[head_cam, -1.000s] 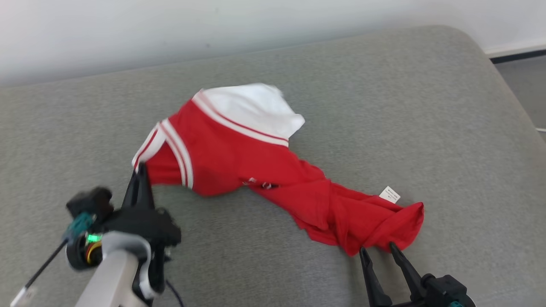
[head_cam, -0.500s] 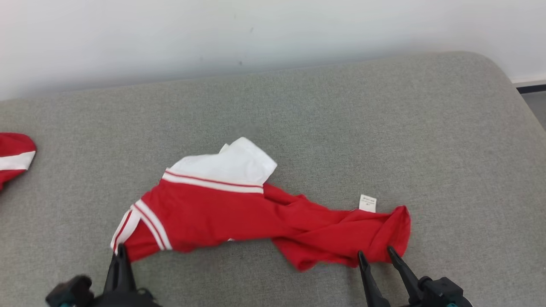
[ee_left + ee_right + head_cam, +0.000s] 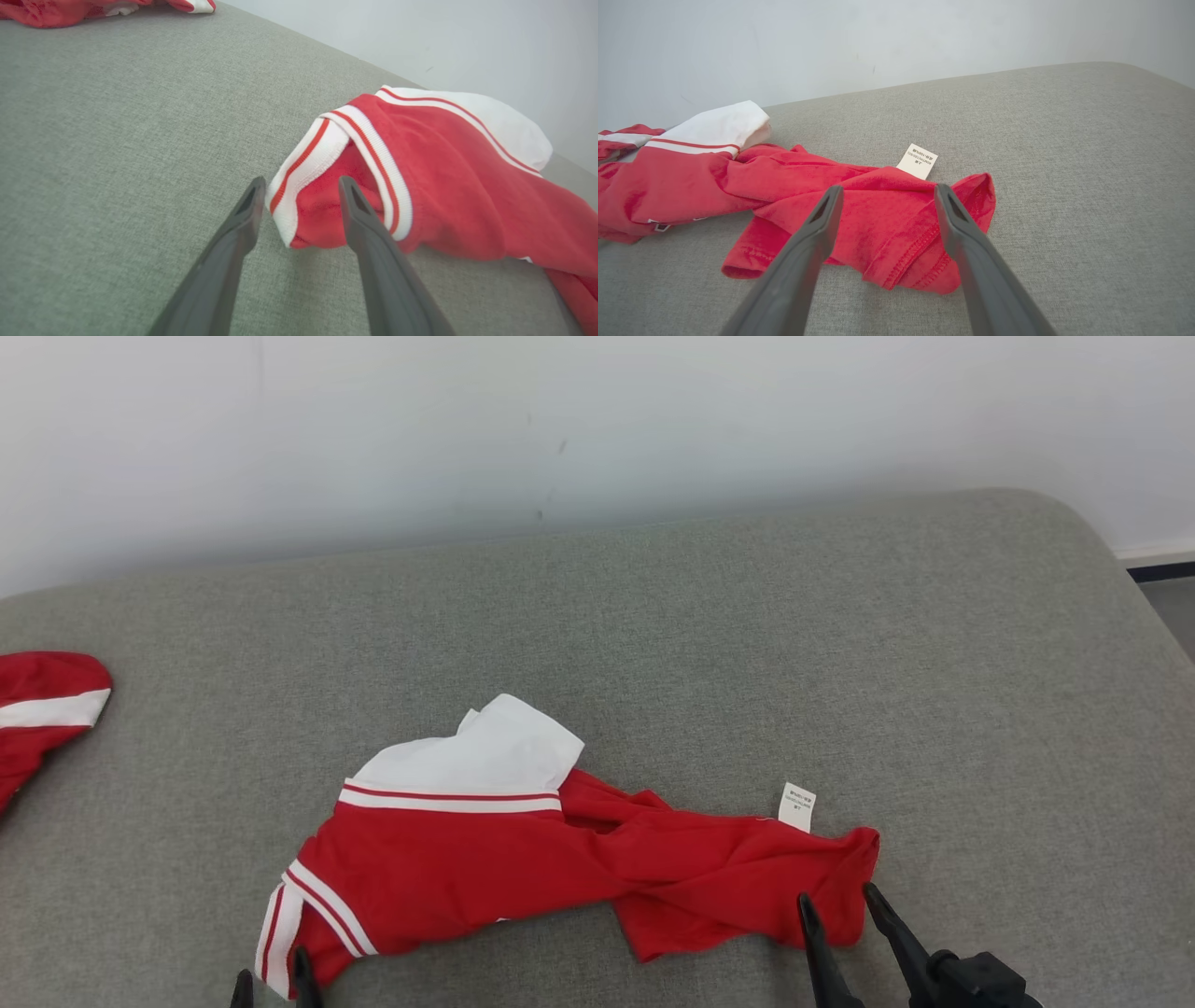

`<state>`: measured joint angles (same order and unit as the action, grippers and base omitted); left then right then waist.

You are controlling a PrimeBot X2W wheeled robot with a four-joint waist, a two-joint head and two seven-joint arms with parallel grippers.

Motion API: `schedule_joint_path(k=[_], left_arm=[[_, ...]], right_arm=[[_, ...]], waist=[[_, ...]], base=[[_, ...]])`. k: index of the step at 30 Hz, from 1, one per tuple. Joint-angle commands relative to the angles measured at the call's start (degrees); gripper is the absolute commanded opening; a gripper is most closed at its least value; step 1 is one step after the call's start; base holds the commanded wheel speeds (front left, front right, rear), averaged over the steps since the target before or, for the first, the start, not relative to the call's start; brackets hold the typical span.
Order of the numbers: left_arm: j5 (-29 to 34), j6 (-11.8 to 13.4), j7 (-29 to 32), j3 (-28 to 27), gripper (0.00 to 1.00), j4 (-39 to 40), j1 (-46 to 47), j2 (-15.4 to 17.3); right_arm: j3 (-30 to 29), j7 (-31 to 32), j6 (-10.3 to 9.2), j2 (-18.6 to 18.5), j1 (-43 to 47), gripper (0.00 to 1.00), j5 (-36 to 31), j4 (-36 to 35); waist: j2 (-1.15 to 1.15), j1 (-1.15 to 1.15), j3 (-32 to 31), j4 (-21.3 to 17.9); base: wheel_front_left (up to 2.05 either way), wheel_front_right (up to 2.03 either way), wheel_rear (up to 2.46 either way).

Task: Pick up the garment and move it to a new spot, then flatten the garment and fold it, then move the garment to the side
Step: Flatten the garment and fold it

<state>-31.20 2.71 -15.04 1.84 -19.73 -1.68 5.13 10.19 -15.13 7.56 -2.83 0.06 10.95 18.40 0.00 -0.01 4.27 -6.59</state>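
Your left gripper (image 3: 301, 182) is open, its dark fingers spread and nothing clamped. The white ribbed cuff with red stripes (image 3: 306, 161) sits in the gap between them. The right-hand finger overlaps red cloth in the left wrist view, and I can't tell whether it's touching or just in front.

Your right gripper (image 3: 888, 187) is also wide open, gripping nothing. Its tips hover over the opposite end of the cloth, above the stitched red hem (image 3: 920, 252).

The red knit garment with white striped trim (image 3: 485, 877) lies crumpled in a long band across the near part of the grey fabric cushion (image 3: 747, 663), between your two grippers. It's bunched and twisted in the middle, not flat. A plain white panel (image 3: 485, 751) is folded up at its far side, left of centre. A small white care label (image 3: 796, 805) sticks out by the right end, lying on the cushion.

Further out, a second red-and-white piece of clothing (image 3: 37, 709) sits at the cushion's far left edge, well apart from the garment. A white wall (image 3: 560, 411) runs behind the cushion.
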Motion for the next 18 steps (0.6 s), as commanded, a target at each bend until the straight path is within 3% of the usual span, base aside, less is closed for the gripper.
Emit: schedule_joint_path(k=[1, 5, 13, 18], left_arm=[[1.76, -0.51, -0.20, -0.39, 1.00, 0.64, -1.07, -0.31], [5.04, -1.79, -0.19, -2.55, 1.00, 4.11, -1.56, -0.52], [13.92, -8.48, -0.19, -6.92, 1.00, 16.23, -5.92, -1.73], [17.10, -9.96, -0.20, -6.90, 1.00, 21.72, -9.14, -2.08]], right_arm=[[-0.29, -0.01, -0.14, -0.11, 0.56, 1.00, -0.29, -0.10], [-0.84, -0.01, -0.15, -0.10, 0.80, 1.00, -0.45, -0.44], [-2.49, -0.01, -0.14, -0.10, 1.90, 1.00, -0.54, -0.67], [-3.84, 0.69, -0.14, -0.10, 2.17, 1.00, -0.06, 0.25]], waist=[[0.00, 0.01, -0.57, 0.37], [0.00, 0.01, -1.09, 0.64], [0.00, 0.01, -3.04, 0.78], [0.00, 0.01, -3.56, 1.01]], base=[[0.00, 0.00, 0.00], [0.00, 0.00, 0.00], [0.00, 0.00, 0.00], [0.00, 0.00, 0.00]])
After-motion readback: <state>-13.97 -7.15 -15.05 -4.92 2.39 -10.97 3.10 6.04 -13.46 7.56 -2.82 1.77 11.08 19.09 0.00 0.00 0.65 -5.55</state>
